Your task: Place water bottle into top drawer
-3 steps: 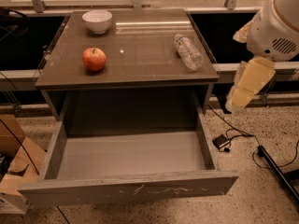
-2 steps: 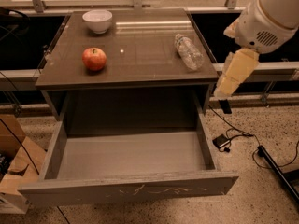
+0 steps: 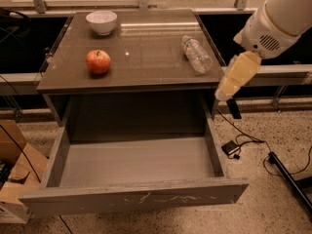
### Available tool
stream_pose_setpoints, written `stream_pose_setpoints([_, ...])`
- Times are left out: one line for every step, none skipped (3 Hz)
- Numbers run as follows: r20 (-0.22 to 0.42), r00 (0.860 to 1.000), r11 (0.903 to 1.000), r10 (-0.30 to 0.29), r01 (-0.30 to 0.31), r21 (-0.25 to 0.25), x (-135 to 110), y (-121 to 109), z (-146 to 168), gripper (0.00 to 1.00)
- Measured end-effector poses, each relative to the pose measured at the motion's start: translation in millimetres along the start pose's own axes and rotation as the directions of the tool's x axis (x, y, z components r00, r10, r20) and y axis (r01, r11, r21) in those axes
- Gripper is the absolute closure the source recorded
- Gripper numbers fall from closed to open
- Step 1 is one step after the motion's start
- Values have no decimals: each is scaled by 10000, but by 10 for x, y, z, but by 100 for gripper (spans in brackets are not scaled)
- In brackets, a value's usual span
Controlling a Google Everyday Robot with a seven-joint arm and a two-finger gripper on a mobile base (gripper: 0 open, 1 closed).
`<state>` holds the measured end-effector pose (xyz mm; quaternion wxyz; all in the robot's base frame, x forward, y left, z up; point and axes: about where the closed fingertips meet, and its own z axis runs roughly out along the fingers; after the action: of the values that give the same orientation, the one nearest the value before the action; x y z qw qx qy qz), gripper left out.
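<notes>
The water bottle (image 3: 196, 54) is clear, ribbed plastic with a white cap. It lies on its side on the right part of the table top (image 3: 146, 38). The top drawer (image 3: 134, 160) is pulled fully out below the table, with a bare grey inside and a scuffed front panel (image 3: 136, 197). My gripper (image 3: 232, 105) hangs off the table's right edge, below and to the right of the bottle and above the drawer's right side. It holds nothing that I can see.
A red apple (image 3: 98, 61) sits on the left of the table and a white bowl (image 3: 101, 22) at the back left. Cardboard boxes (image 3: 12, 179) stand on the floor at the left. Cables and a small black box (image 3: 231, 148) lie on the floor at the right.
My arm has moved left, bringing the gripper from out at the right to the table's right edge near the bottle. The bottle, apple and drawer have not moved.
</notes>
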<state>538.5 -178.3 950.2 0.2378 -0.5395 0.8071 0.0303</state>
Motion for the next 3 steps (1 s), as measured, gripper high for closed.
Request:
stream_pose_setpoints([754, 9803, 9830, 1827, -1807, -332, -107, -315, 377, 0])
stream_pose_setpoints([1509, 9290, 9412, 3378, -3323, -614, -204, -760, 832, 0])
stream_pose_setpoints([1894, 8995, 9193, 3936, -3842, -855, -266, -1003, 1105, 0])
